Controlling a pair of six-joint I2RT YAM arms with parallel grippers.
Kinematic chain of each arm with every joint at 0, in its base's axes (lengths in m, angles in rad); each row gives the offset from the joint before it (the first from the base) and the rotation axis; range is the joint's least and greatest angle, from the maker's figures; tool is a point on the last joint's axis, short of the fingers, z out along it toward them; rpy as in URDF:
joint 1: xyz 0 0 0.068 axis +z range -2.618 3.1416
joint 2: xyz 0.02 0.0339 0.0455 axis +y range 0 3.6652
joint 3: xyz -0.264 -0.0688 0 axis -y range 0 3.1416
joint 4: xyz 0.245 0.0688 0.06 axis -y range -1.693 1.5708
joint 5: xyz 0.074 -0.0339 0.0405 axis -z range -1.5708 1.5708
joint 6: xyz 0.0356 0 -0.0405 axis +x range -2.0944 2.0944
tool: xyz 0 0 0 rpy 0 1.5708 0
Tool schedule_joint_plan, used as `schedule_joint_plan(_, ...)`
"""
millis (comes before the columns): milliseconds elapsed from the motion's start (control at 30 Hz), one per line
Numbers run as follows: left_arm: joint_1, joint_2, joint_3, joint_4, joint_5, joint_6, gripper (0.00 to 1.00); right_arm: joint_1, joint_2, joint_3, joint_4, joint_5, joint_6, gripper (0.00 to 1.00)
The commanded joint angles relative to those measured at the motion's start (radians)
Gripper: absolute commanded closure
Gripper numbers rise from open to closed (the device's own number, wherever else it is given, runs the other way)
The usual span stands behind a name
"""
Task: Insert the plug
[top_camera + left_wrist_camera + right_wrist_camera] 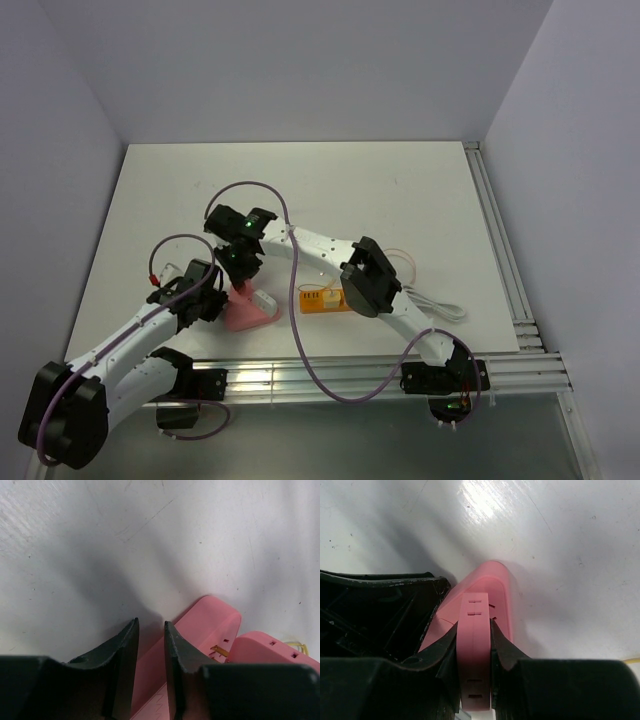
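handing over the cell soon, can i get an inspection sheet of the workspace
surface: white table, faint scratches
job's things: pink plug piece in right hand, brass prong showing beside pink block
clutter: orange box beside pink block
hands: right hand shut on pink plug piece; left hand slightly open, empty
cables: white cord from orange box; purple cables on both arms
surroundings: white walls, metal rails at right and near edges

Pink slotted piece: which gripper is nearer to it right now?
Right. The right gripper is clamped on the pink slotted piece; the left gripper is off to its side, by the other pink block.
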Motion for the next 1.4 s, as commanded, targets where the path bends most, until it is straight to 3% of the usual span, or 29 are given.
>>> schedule_joint_plan(0,-0.008,0.005,0.007,0.066,0.049,0.016,0.68,0.030,0.066,-0.093,0.001,0.064,-0.008,1.00)
schedule_joint_plan(167,-0.008,0.014,0.024,0.052,0.026,0.022,0.67,0.029,0.086,-0.066,-0.016,0.061,-0.016,1.00)
schedule_joint_plan(267,-0.008,-0.019,0.071,-0.069,-0.049,-0.009,0.61,0.023,0.065,-0.081,0.005,0.061,-0.011,1.00)
schedule_joint_plan(300,-0.006,-0.036,0.094,-0.151,-0.085,-0.024,0.58,0.020,0.060,-0.082,0.010,0.058,-0.010,1.00)
schedule_joint_plan(367,-0.008,-0.091,0.120,-0.227,-0.101,-0.072,0.41,0.012,0.052,-0.075,0.012,0.054,-0.008,1.00)
schedule_joint_plan(433,-0.008,-0.149,0.159,-0.311,-0.081,-0.076,0.38,0.007,0.052,-0.067,0.008,0.054,-0.010,1.00)
schedule_joint_plan(467,-0.006,-0.169,0.166,-0.336,-0.061,-0.079,0.28,0.006,0.049,-0.067,0.010,0.054,-0.011,1.00)
schedule_joint_plan(500,-0.008,-0.189,0.174,-0.348,-0.038,-0.081,0.28,0.006,0.048,-0.069,0.011,0.053,-0.008,1.00)
schedule_joint_plan(633,-0.008,-0.271,0.171,-0.401,0.110,-0.083,0.31,0.006,0.042,-0.082,0.027,0.038,0.000,1.00)
schedule_joint_plan(767,-0.008,-0.312,0.177,-0.454,0.149,-0.070,0.37,0.006,0.031,-0.108,0.050,0.027,0.003,1.00)
schedule_joint_plan(1033,-0.008,-0.260,0.261,-0.635,0.068,-0.090,0.38,0.007,0.023,-0.118,0.056,0.028,0.004,1.00)
schedule_joint_plan(1367,-0.008,-0.242,0.078,-0.398,0.160,-0.076,0.44,0.007,0.015,-0.122,0.058,0.027,0.012,1.00)
